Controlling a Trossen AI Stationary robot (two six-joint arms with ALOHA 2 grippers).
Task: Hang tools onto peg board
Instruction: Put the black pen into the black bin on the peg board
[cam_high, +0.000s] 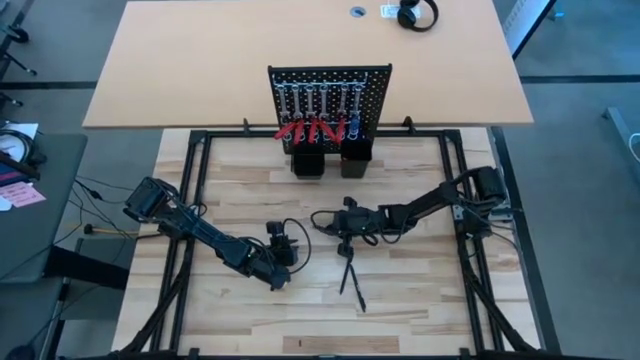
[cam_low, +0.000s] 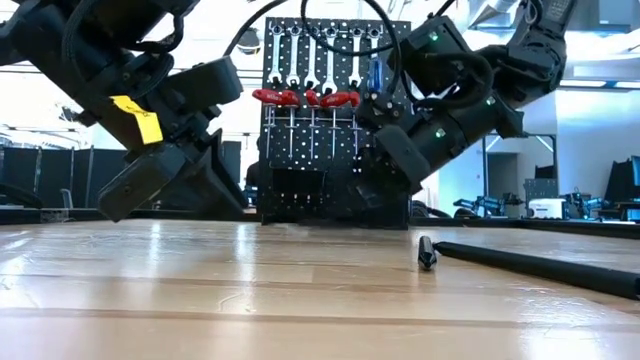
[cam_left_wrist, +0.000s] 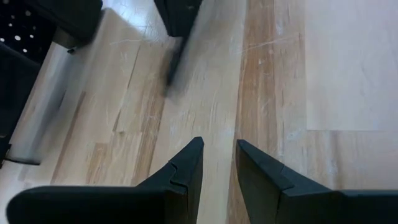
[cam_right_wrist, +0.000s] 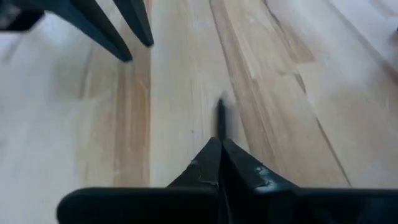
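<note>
The peg board (cam_high: 330, 100) stands upright at the table's far middle. Silver wrenches (cam_low: 312, 55), red-handled tools (cam_low: 300, 97) and a blue-handled one (cam_low: 374, 75) hang on it. Two black holders (cam_high: 308, 162) stand at its foot. Two thin black stick tools (cam_high: 352, 280) lie on the wood near the table's middle. My right gripper (cam_right_wrist: 220, 144) hovers just beyond their far ends, shut on a thin black tool (cam_right_wrist: 220, 115). My left gripper (cam_left_wrist: 219, 163) is open over bare wood left of centre (cam_high: 283, 240), pointing to the right. My right gripper pinches a thin black tool between its two shut fingers. Only a short dark tip (cam_right_wrist: 220, 118) shows, sticking out past the fingertips along them, above the wood. The fingers hide the rest of the tool.
A black metal frame (cam_high: 190, 190) runs around the wooden work surface. Behind the board is a tan desk (cam_high: 200, 60) with headphones (cam_high: 417, 14). One black stick (cam_low: 530, 265) shows in the low view, lying flat at the right. Bare wood lies in front of the left gripper (cam_left_wrist: 205, 93).
</note>
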